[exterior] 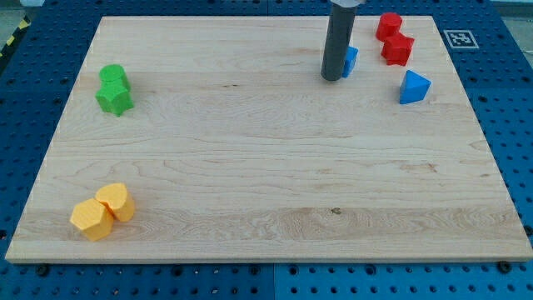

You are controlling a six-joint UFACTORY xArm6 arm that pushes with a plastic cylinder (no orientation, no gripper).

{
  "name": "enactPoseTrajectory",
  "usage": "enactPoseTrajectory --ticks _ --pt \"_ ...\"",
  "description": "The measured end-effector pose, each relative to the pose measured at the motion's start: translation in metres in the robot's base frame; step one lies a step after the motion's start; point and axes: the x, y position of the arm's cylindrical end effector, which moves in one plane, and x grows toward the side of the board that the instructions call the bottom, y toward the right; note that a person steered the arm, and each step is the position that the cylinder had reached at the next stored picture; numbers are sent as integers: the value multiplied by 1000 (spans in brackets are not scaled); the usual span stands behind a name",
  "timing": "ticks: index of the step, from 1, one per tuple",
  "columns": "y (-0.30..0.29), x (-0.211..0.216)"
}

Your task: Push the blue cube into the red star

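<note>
The blue cube (351, 60) sits near the view's top, right of centre, mostly hidden behind my rod. My tip (331, 78) rests on the board just left of the cube and touches or nearly touches it. The red star (397, 49) lies to the right of the cube, with a small gap between them. A second red block (388, 25), rounded in shape, sits just above the star.
A blue triangular block (414, 87) lies below and right of the red star. A green block (112, 76) and a green star (115, 99) sit at the left. Two yellow blocks (91, 219) (116, 201) sit at the bottom left. The wooden board (266, 192) ends near the red blocks.
</note>
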Motion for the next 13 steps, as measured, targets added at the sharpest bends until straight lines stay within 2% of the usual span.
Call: enactPoseTrajectory --ticks 2,6,8,9,12,13 --pt "-12 -27" --pt "-45 -43" --pt "-45 -67" --pt "-40 -60" --pt "56 -46" --pt "62 -44"
